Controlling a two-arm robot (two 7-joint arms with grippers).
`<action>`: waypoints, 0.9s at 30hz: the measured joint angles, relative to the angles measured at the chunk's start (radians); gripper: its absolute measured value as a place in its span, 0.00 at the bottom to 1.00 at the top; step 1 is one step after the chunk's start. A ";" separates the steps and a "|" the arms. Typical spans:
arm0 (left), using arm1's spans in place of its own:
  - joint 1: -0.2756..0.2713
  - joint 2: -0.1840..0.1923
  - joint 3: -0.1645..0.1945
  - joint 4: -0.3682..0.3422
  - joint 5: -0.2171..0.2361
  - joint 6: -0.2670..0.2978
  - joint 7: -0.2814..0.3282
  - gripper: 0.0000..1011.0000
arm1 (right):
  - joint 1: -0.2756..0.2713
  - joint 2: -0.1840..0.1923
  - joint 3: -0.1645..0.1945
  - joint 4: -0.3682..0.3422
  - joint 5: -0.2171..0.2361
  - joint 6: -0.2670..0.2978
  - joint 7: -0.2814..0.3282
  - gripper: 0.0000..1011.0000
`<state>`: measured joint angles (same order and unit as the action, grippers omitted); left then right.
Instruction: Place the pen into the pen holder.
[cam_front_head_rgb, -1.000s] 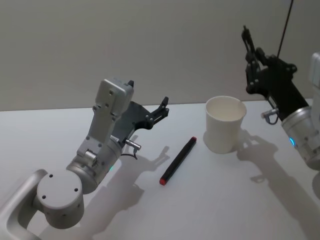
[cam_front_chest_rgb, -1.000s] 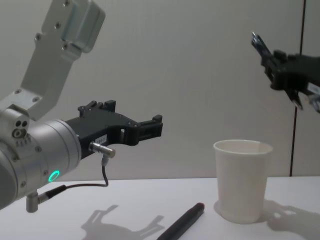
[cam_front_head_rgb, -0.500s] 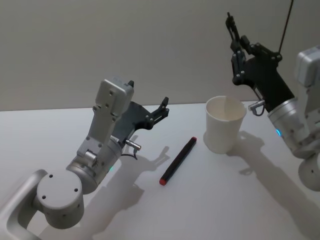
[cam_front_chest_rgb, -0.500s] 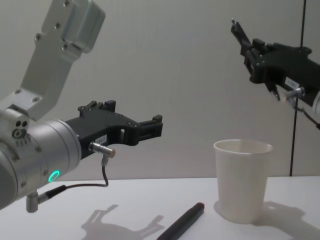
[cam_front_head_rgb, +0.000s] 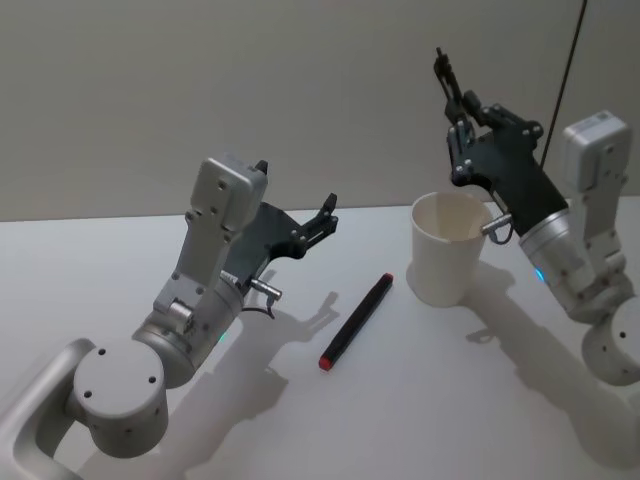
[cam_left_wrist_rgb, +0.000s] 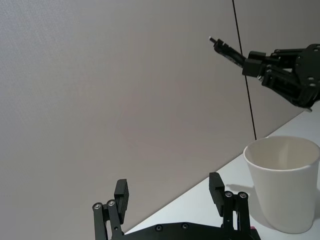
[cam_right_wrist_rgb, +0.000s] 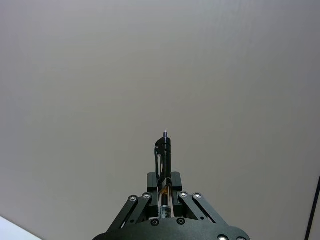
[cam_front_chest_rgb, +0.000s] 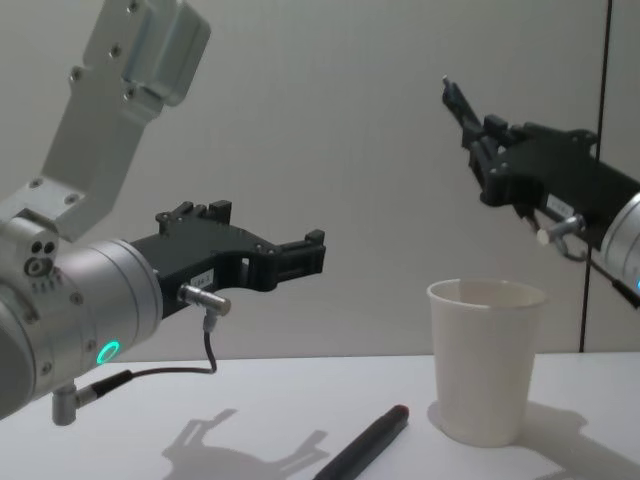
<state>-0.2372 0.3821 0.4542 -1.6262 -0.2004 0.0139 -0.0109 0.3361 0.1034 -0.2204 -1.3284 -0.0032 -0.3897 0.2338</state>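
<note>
The right tool (cam_front_head_rgb: 460, 105), clenched on the upward-pointing pen (cam_front_head_rgb: 447, 75) above the cup (cam_front_head_rgb: 448, 250), should tip it down over the rim before letting go; the left tool (cam_front_head_rgb: 328, 213) hangs released over the bench (cam_front_head_rgb: 480, 400).

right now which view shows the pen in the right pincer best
The right wrist view: the pen sits centred, clamped in the right pincer. Head, chest and left wrist views show just a thin sliver poking from that pincer.

No readable text or markings — nothing legible.
</note>
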 joint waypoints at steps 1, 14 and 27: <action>0.000 0.000 0.000 0.000 0.000 0.000 0.000 0.99 | 0.003 -0.002 -0.002 0.010 -0.004 -0.004 0.001 0.14; 0.000 0.000 0.000 0.000 0.000 0.000 0.000 0.99 | 0.029 -0.020 -0.020 0.090 -0.046 -0.043 0.015 0.14; 0.000 0.000 0.000 0.000 0.000 0.000 0.000 0.99 | 0.023 -0.020 -0.029 0.120 -0.089 -0.056 0.006 0.14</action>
<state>-0.2372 0.3821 0.4542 -1.6262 -0.2004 0.0139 -0.0109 0.3587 0.0833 -0.2489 -1.2080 -0.0918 -0.4459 0.2402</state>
